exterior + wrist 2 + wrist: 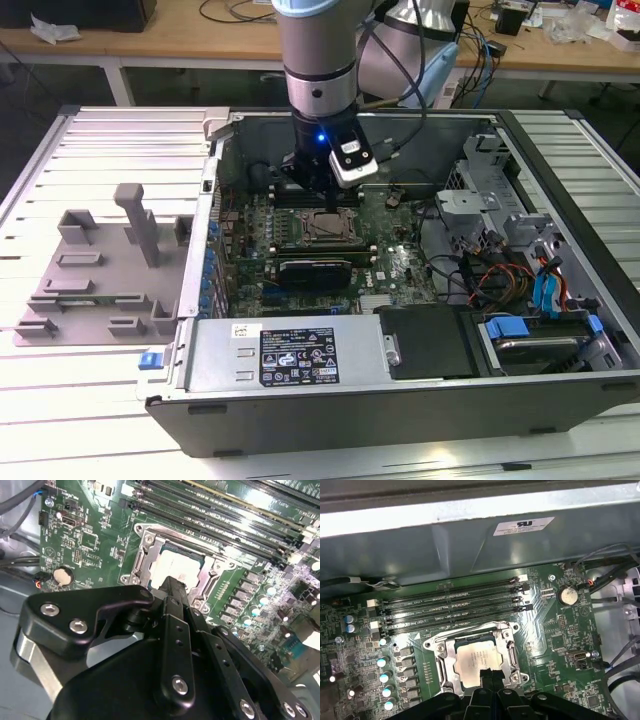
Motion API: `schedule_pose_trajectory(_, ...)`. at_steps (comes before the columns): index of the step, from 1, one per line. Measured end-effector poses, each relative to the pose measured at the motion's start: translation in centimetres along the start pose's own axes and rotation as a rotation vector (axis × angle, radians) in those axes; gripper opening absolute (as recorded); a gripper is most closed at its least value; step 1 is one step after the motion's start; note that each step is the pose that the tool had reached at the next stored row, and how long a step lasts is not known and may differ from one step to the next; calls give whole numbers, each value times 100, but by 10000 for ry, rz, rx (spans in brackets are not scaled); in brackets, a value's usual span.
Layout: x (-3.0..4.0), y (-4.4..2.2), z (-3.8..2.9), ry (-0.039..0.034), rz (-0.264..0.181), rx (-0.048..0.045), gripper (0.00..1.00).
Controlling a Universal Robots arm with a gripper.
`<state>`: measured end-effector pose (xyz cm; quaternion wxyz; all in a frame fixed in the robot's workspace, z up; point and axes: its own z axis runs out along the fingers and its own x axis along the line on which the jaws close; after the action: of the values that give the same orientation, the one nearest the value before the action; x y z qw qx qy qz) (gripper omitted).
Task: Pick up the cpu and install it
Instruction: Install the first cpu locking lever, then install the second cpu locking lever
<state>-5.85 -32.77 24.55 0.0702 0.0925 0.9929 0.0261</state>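
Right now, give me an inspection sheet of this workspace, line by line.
Surface: slatted white table carrying an open computer case lying on its side.
Job's things: cpu lies flat inside the motherboard socket, silvery top up; socket frame is open around it.
Clutter: grey moulded fixture tray on the table at the exterior view's left.
Grippers: pincer sits directly over the cpu's edge; it is shut on nothing.
Cables: bundled wires inside the case at the exterior view's right; more wires beside the board.
Surroundings: wooden bench behind, with loose cables and small items on it.
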Motion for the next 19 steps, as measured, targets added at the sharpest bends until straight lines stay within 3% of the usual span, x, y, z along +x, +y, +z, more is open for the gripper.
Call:
schedule_pose_trajectory(15, -1, 0, -8, 2, -17, 0, 11)
schedule_pose_trajectory(19, -1, 0, -7, 40, -605, -58, 11)
